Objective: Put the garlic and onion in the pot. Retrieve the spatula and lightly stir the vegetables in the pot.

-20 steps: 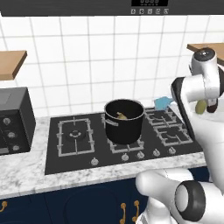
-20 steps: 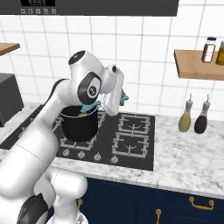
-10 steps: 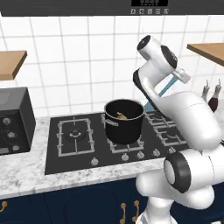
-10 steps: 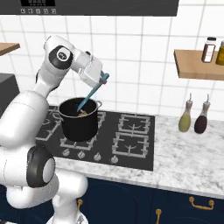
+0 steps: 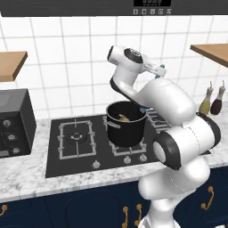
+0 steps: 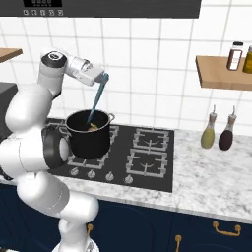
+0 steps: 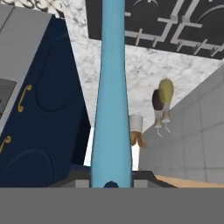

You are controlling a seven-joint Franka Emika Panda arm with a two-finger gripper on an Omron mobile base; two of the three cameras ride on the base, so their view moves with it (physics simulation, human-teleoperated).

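- Right base view: gripper (image 6: 103, 77) clenched on the blue spatula (image 6: 96, 101), which slants down over the pot (image 6: 89, 133).
- Left base view: vegetables (image 5: 124, 118) visible in the pot (image 5: 126, 124).

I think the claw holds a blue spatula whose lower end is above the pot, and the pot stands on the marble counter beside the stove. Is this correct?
Not quite. The pot stands on the stove, on a burner grate, not on the counter; the right base view shows it. The rest holds: the claw holds the blue spatula, lower end above the pot.
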